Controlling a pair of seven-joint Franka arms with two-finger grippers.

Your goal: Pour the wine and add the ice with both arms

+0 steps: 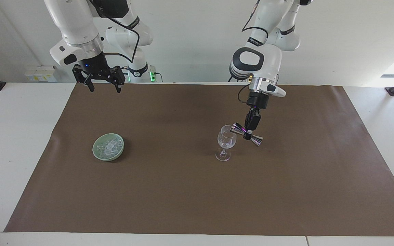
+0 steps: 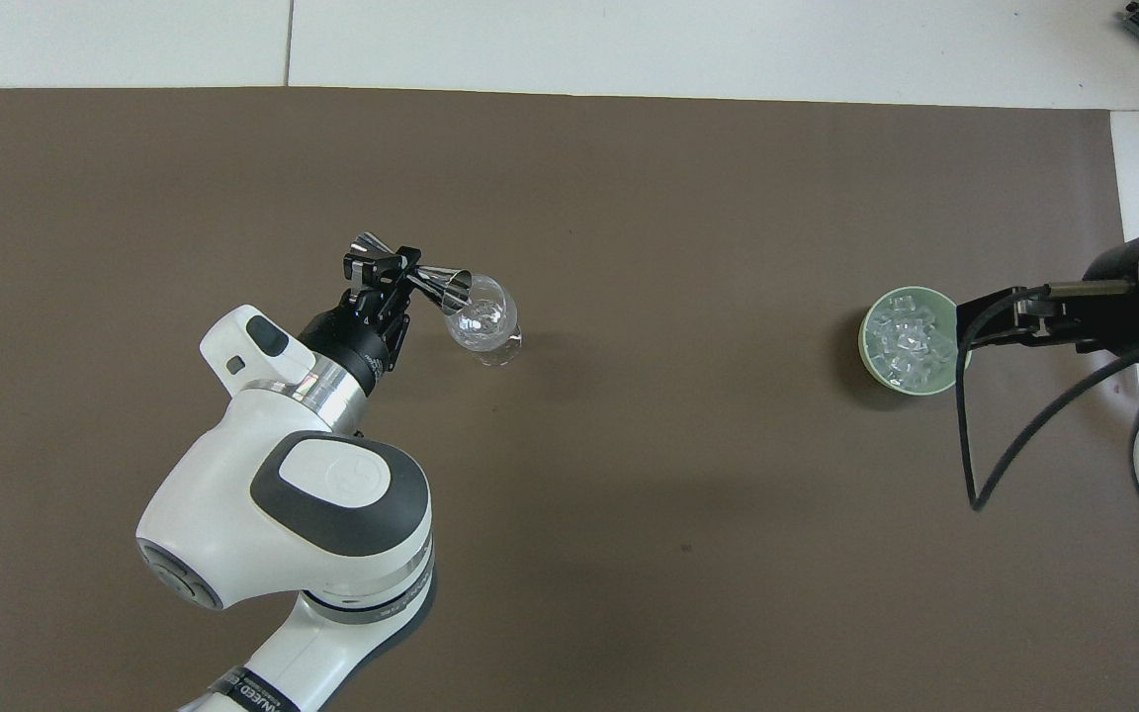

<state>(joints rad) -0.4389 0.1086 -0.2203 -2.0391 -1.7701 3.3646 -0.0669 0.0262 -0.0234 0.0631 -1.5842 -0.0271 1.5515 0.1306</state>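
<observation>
Ice (image 1: 109,147) sat in its bowl (image 1: 97,154) lower left; my left jaws gripped a jigger (image 1: 247,134) over the glass (image 1: 226,140), right jaws spread.

The left arm (image 1: 255,61) reaches down over the middle of the surface toward its own end, wrist bent so the left gripper (image 1: 248,131) points sideways and down at a slant with its fingers closed tight on a thin metal piece. The right arm (image 1: 77,34) waits raised above the surface's edge nearest the robots, at its own end; the right gripper (image 1: 103,89) hangs downward with its fingers (image 1: 90,88) spread wide, holding nothing.
</observation>
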